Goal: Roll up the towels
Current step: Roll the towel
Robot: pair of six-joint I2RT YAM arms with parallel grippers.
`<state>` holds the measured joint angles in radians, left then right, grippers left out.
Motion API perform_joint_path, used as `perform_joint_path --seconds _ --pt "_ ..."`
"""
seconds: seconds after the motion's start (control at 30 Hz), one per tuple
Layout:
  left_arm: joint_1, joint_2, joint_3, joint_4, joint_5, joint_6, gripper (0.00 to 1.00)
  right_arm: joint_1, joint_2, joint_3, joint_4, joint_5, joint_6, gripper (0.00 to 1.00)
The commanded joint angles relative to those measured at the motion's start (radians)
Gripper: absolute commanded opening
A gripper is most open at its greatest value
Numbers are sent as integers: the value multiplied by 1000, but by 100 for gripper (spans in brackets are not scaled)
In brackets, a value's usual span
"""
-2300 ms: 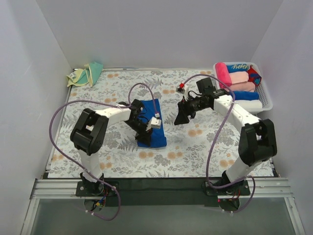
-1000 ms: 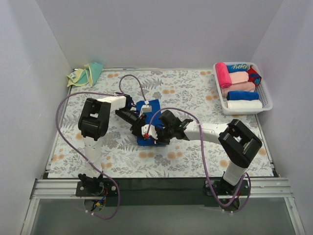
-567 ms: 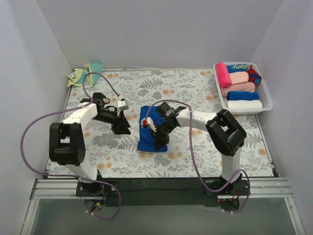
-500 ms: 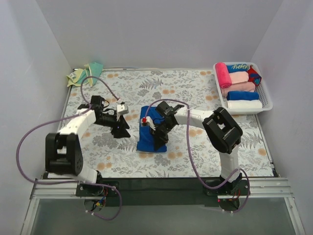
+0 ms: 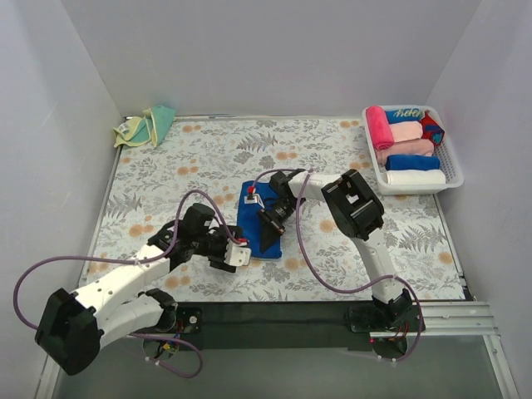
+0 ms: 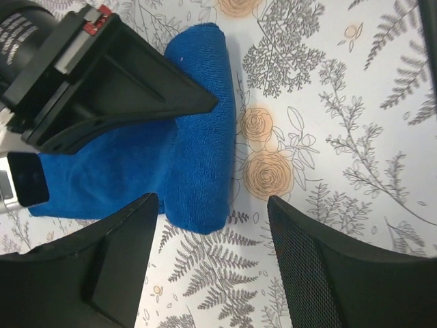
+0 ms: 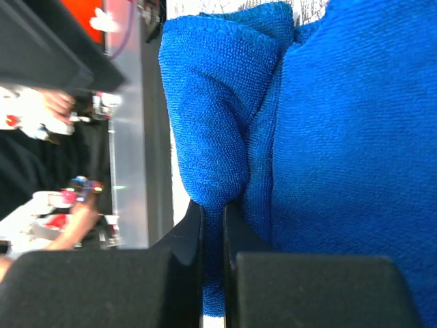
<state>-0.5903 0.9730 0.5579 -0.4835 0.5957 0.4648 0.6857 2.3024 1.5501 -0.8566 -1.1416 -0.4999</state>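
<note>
The blue towel point(image 5: 253, 218) lies partly folded on the flowered cloth at mid-table, and its near end shows as a rounded fold point(image 6: 198, 171). My right gripper point(image 5: 268, 239) is shut on a pinched fold of this towel point(image 7: 328, 137), the cloth squeezed between the fingers point(image 7: 213, 225). In the left wrist view the right gripper's black body point(image 6: 102, 75) lies across the towel. My left gripper point(image 5: 239, 252) hovers low just in front of the towel's near end, open point(image 6: 212, 273), with only the cloth's pattern between its fingers. The yellow and teal towel point(image 5: 145, 126) lies crumpled at the back left corner.
A white basket point(image 5: 453, 170) at the back right holds several rolled towels in pink, peach, blue and white. Purple cables loop over both arms. White walls close the table on three sides, and a black strip runs along the near edge.
My left arm has swung from the towel's left side down to its near end, with its jaws spreading wider. The right gripper stays pinched on the blue towel.
</note>
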Motion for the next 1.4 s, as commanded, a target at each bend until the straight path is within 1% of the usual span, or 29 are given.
perform_joint_path --seconds 0.0,0.03,0.2,0.37,0.4,0.47,0.5,0.53,0.6,0.63,0.67,0.73,0.77,0.8,0.87,0.9,1.0,1.07,1.1,1.17,1.2,1.23,1.27,1.37 --pt "-65 59 -19 157 -157 51 60 11 89 7 -41 106 -37 1" --pt "-92 76 -24 204 -168 46 60 9 101 13 -41 106 -35 1" --pt "-158 174 -52 307 -218 69 57 -3 129 37 -44 126 -34 1" --pt "-189 257 -81 359 -257 101 49 -15 141 57 -41 118 -20 1" --pt "-192 292 -81 361 -266 98 41 -20 138 57 -41 117 -17 1" --pt "-192 325 -70 344 -277 89 31 -26 131 54 -38 114 -9 1" --pt "-194 357 -61 304 -280 81 22 -28 117 51 -36 114 -6 1" --pt "-194 390 -27 272 -275 60 18 -37 108 47 -35 117 1 2" --pt "-190 421 11 167 -261 38 10 -46 74 38 -35 124 12 12" --pt "-189 429 35 133 -248 29 8 -54 57 35 -35 129 18 17" --pt "-186 432 48 94 -199 29 7 -67 37 31 -33 147 26 26" --pt "-186 434 66 11 -156 8 4 -86 -29 25 -32 166 37 35" --pt "-184 446 98 -22 -131 0 3 -107 -50 25 -33 187 49 41" --pt "-184 457 114 -90 -82 -12 2 -118 -101 22 -32 198 53 44" --pt "-184 505 166 -151 -44 -24 2 -152 -152 16 -24 245 64 57" --pt "-178 521 186 -211 -4 -25 2 -164 -205 12 -21 262 66 59" --pt "-154 585 253 -300 47 -26 2 -213 -320 -42 8 325 67 61" --pt "-134 628 290 -337 91 -26 3 -239 -385 -108 50 379 70 62" --pt "-109 682 330 -368 110 -26 3 -244 -449 -129 65 396 70 62" --pt "-79 737 378 -401 156 -19 5 -245 -510 -191 109 440 73 62" --pt "-50 774 429 -427 164 -18 5 -245 -570 -214 126 450 78 62" --pt "-37 833 456 -441 171 -18 5 -244 -599 -234 161 457 87 62" --pt "-23 871 483 -457 182 -12 5 -245 -654 -275 177 465 87 62" --pt "35 986 597 -516 217 1 6 -229 -748 -353 241 471 86 57"
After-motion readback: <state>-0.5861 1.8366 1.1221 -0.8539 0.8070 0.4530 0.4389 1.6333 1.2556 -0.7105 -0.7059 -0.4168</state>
